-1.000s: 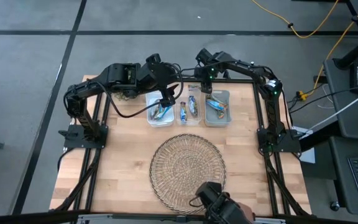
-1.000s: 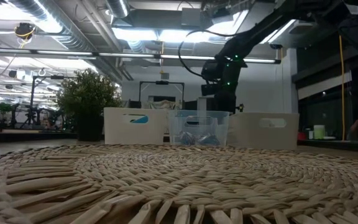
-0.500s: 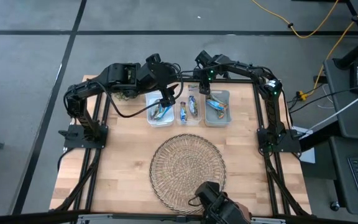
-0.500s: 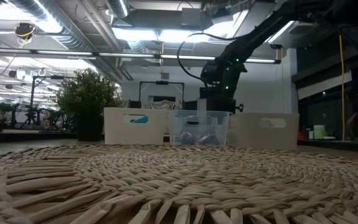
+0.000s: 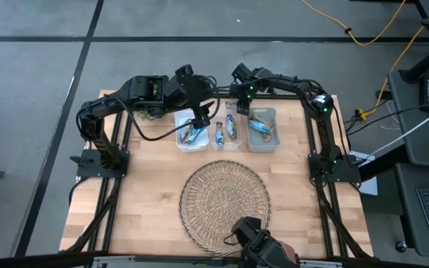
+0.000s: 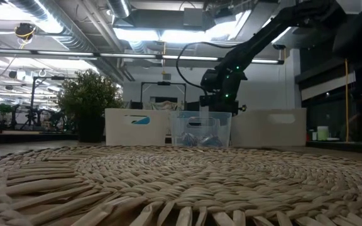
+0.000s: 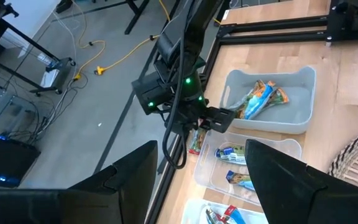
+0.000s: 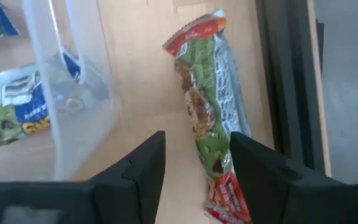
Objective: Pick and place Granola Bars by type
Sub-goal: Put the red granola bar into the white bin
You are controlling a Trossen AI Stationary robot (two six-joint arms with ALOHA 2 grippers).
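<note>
Risk: right gripper point(image 8: 194, 165) hangs over a green granola bar point(image 8: 205, 118) lying on bare wood just behind the clear middle bin point(image 8: 73, 81), tight against the table's frame rail point(image 8: 291, 81). Jaws open, nothing held; one finger could catch the bin wall or rail and shove the bar away. Bar: shiny green wrapper, red ends. Left gripper point(image 5: 198, 119) open, empty, over the left bin point(image 5: 190, 136).

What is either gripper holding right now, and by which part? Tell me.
Nothing is held. The right gripper is open just above a green granola bar lying on the table behind the middle bin. The left gripper hangs open over the left bin.
</note>
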